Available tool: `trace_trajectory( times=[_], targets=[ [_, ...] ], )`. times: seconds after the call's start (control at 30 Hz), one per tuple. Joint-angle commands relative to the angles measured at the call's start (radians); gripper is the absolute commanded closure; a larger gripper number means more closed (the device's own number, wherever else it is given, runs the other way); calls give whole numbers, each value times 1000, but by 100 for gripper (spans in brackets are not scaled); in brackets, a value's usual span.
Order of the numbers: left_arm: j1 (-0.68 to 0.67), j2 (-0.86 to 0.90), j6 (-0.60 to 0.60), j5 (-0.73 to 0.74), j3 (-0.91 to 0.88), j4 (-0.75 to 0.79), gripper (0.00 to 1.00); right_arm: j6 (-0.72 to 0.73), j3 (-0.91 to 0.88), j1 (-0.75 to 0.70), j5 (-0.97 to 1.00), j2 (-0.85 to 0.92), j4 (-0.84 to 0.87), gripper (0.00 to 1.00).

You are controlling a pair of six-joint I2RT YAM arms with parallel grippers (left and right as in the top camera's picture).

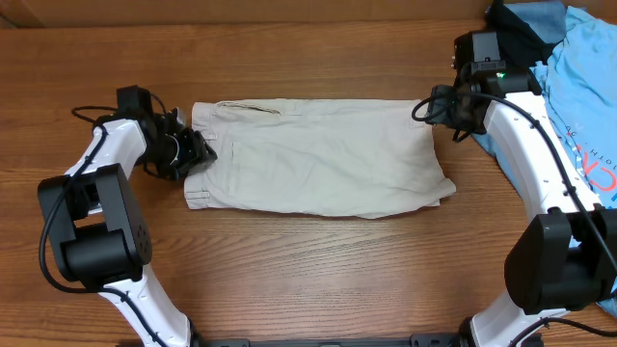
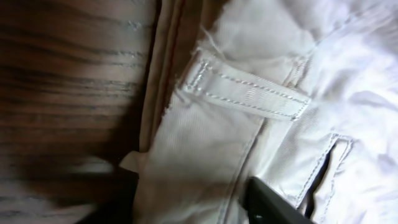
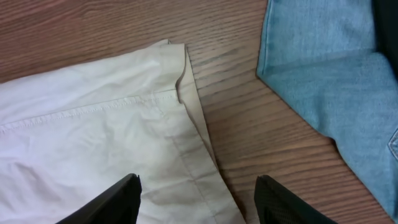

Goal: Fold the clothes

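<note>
The beige shorts [image 1: 318,154] lie folded in half lengthwise across the middle of the table, waistband at the left, leg hems at the right. My left gripper [image 1: 196,151] is at the waistband edge; in the left wrist view its open jaws [image 2: 193,199] straddle the waistband cloth [image 2: 205,149] below a belt loop [image 2: 249,93]. My right gripper [image 1: 436,108] hovers over the far right hem corner. In the right wrist view its fingers [image 3: 198,199] are wide open above the hem [image 3: 186,143], holding nothing.
A pile of other clothes sits at the back right: a light blue shirt [image 1: 583,87] and a dark garment [image 1: 525,24]. Blue denim-like cloth [image 3: 329,81] lies just right of the shorts' hem. Bare wooden table [image 1: 308,270] surrounds the shorts.
</note>
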Motion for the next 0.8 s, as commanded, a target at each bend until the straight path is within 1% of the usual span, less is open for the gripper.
trace_trajectory(
  times=[0.0,0.17,0.3,0.33,0.43,0.57,0.63,0.7,0.77],
  targets=[
    [-23,73,8,-24,-55,-13,55,8,0,5,0,3,0,38],
    [-21,73,8,-37,-54,-8,72,8,0,5,0,3,0,38],
    [-5,73,8,-70,-47,-4,89,8,0,5,0,3,-2,38],
    [4,73,8,-74,-43,-7,91,8,0,5,0,3,-2,38],
    [50,66,8,-76,-17,-39,95,8,0,5,0,3,-2,38],
    [140,58,8,-77,74,-127,96,6,0,5,-20,3,-2,38],
    [182,55,8,-76,129,-169,96,-8,0,6,-117,3,-2,42],
    [216,53,11,-77,186,-211,96,-100,0,12,-293,3,-2,44],
    [242,53,12,-76,238,-253,96,-132,0,28,-417,3,2,46]
  ],
)
